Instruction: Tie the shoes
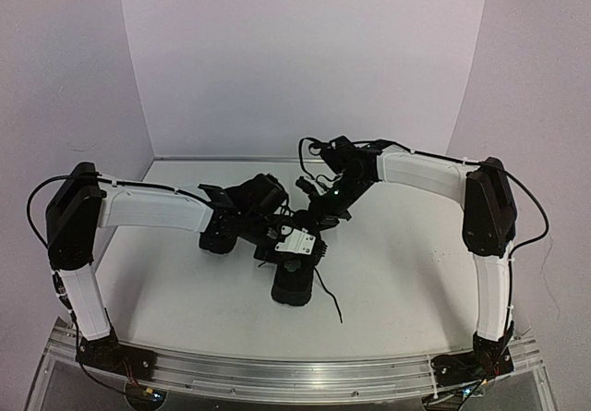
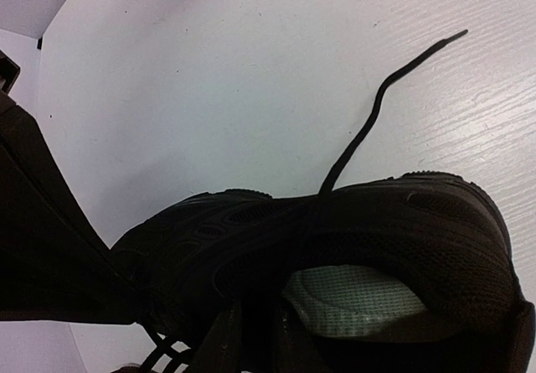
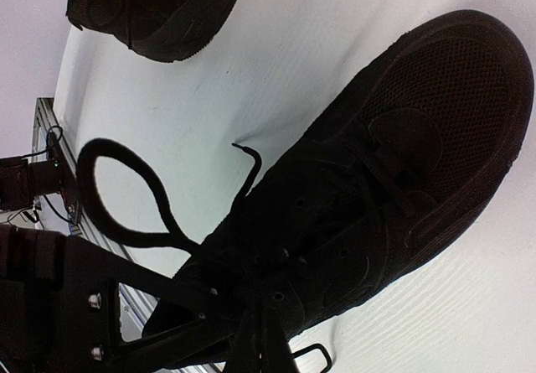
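Note:
One black shoe (image 1: 294, 286) stands at the table's middle, its loose lace (image 1: 331, 302) trailing toward the near edge. In the left wrist view this shoe (image 2: 251, 239) shows its pale insole (image 2: 360, 302), and the lace (image 2: 368, 121) runs away over the table. My left gripper (image 2: 255, 339) is down at the shoe's collar, its jaws close together on the lace. My right gripper (image 3: 261, 344) is shut on lace strands over the shoe's (image 3: 377, 180) eyelets. A lace loop (image 3: 109, 197) stands out beside the shoe. The second shoe (image 3: 151, 4) lies apart from it.
The two grippers (image 1: 295, 254) (image 1: 314, 222) meet over the shoe, wrists nearly touching. The left gripper's body (image 3: 67, 306) fills the right wrist view's lower left. An aluminium rail (image 1: 305, 374) runs along the near edge. White walls (image 1: 305, 60) enclose the back and sides.

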{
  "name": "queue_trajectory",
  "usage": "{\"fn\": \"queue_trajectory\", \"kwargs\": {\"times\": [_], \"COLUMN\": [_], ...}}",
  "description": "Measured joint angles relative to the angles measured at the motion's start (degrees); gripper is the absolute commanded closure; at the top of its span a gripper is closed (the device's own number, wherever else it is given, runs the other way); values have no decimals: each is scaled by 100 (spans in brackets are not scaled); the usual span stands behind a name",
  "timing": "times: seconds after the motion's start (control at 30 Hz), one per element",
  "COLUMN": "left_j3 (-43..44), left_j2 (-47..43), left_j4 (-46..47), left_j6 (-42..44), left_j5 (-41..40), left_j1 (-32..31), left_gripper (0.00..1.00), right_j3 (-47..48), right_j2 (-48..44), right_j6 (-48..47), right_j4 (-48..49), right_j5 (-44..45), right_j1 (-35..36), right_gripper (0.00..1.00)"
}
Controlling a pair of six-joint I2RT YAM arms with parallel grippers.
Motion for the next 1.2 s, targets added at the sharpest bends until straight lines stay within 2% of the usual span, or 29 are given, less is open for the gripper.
{"fn": "queue_trajectory", "kwargs": {"times": [0.1,0.6,0.93,1.2], "left_j3": [-64,-85,-228,-343], "left_j2": [0,-310,-354,-514], "left_j4": [98,26,368,644], "left_j6": [-37,-832,-1586,-2072], "left_j5": [-82,255,315,475], "left_j1": [-12,-21,31,320], "left_gripper": [100,100,100,100], "right_j3": [0,0,0,-38], "right_j2": [0,0,-3,-92], "right_j6": [-1,1,29,144], "right_j4": [1,10,45,172], "right_j5": [-1,2,3,4], "right_j1": [0,0,0,0], "right_gripper": [100,100,100,100]}}
